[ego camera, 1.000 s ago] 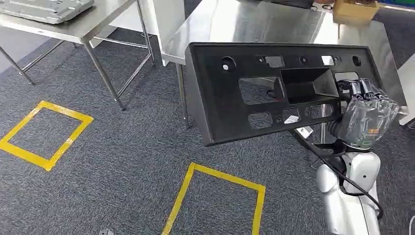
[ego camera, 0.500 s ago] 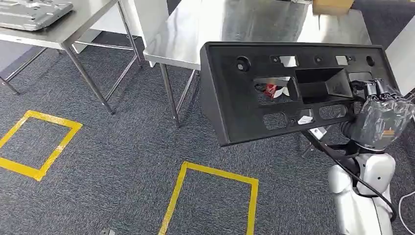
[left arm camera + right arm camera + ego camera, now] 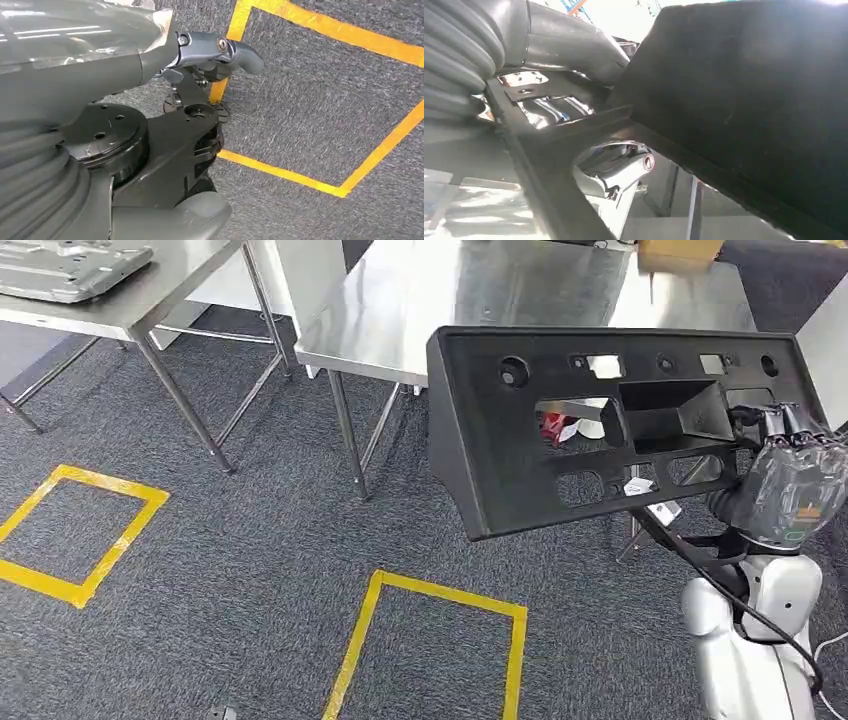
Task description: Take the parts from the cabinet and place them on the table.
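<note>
Up front, from my head, my right hand [image 3: 785, 485] grips the black panel [image 3: 520, 440] by its right end; its long axis runs left-right, tilted, over the steel table's [image 3: 440, 300] edge. At my left wrist, my left hand [image 3: 200, 115] hangs over carpet, grasp unclear.

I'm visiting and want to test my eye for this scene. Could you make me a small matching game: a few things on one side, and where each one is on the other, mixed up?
Things:
1. black panel
2. grey metal plate
3. cardboard box
4. yellow tape square

Places:
A. on the carpet
B. far end of the middle steel table
C. held up by the right hand
D. on the steel table at far left

Pairs: 1-C, 2-D, 3-B, 4-A
</note>
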